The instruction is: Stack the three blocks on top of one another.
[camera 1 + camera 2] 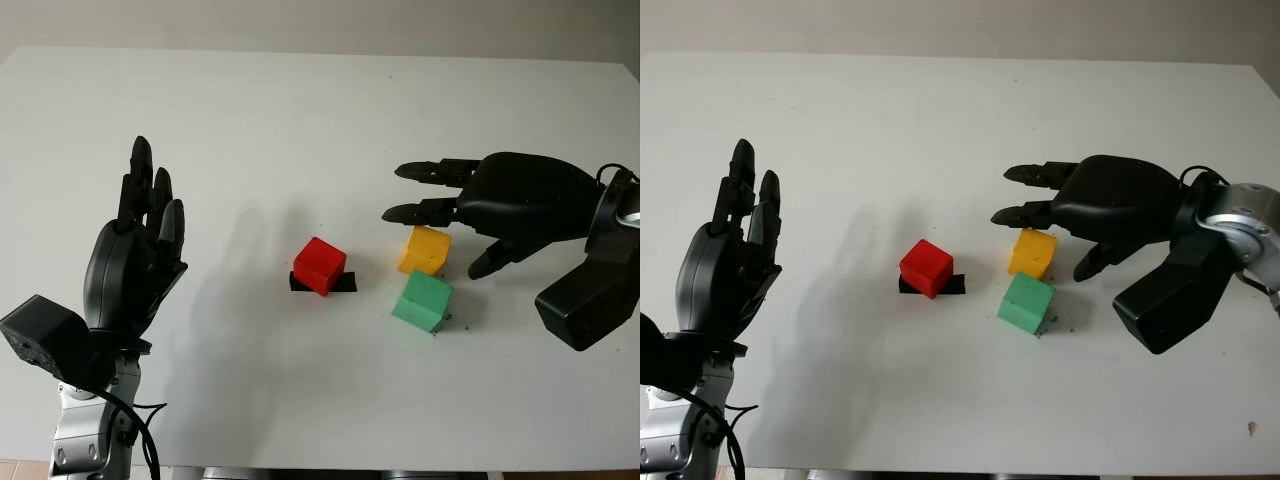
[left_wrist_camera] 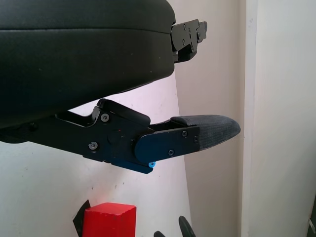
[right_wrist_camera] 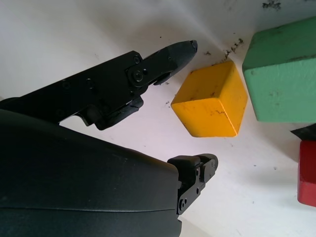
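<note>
Three blocks lie apart near the middle of the white table [image 1: 300, 120]. The red block [image 1: 320, 266] sits on a small black patch [image 1: 345, 284]. To its right is the yellow block [image 1: 425, 250], and the green block [image 1: 423, 301] lies just in front of the yellow one. My right hand [image 1: 440, 215] hovers open over the yellow block, fingers behind it and thumb at its right side, touching nothing. In the right wrist view the yellow block [image 3: 210, 106] lies between thumb and fingers, beside the green block [image 3: 281, 76]. My left hand [image 1: 145, 235] is held up open at the left.
The table's far edge [image 1: 320, 55] meets a pale wall. The near edge runs along the bottom of the head views. Dark specks [image 3: 229, 47] dot the tabletop around the blocks.
</note>
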You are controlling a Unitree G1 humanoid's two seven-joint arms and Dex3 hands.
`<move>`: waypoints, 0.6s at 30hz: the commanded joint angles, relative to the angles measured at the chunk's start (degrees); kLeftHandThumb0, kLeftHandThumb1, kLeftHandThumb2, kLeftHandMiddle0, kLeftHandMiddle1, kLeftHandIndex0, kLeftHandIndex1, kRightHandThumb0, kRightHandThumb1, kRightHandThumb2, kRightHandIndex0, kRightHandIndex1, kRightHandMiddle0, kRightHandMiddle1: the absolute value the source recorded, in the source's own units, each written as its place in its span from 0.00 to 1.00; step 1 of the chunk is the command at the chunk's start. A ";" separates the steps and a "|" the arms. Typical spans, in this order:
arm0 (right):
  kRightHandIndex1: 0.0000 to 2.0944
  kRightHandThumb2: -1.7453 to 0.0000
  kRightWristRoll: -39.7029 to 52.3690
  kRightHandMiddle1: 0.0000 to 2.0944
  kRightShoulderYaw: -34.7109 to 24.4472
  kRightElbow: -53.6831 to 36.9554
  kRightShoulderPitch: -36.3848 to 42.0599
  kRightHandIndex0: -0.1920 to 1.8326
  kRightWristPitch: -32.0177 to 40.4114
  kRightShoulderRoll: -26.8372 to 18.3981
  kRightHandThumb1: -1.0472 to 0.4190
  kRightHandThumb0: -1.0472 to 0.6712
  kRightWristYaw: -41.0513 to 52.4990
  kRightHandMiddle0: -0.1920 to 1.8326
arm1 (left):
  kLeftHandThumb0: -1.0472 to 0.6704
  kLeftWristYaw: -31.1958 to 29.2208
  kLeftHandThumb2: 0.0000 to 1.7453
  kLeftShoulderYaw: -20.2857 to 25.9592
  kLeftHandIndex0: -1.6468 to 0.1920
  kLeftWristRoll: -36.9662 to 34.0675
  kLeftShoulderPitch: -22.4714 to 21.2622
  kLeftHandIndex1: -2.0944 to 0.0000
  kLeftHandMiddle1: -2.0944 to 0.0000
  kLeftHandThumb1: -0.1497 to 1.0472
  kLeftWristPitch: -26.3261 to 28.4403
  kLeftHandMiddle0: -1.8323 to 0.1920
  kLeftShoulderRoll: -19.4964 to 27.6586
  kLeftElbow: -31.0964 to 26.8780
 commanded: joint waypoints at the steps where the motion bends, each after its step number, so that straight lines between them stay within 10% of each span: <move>1: 0.04 0.96 -0.52 0.03 0.44 1.55 -0.86 0.15 -1.19 0.91 0.11 0.35 -1.70 0.26 | 0.23 0.10 0.30 0.18 1.00 -0.17 0.41 1.00 1.00 1.00 -0.77 1.00 -0.17 -0.89; 18: 0.04 0.97 -4.34 0.24 1.67 8.38 -3.88 0.23 -7.07 3.61 0.06 0.36 -11.26 0.38 | 0.23 -0.68 0.31 0.69 1.00 0.22 1.13 1.00 1.00 1.00 -1.60 1.00 1.07 -1.34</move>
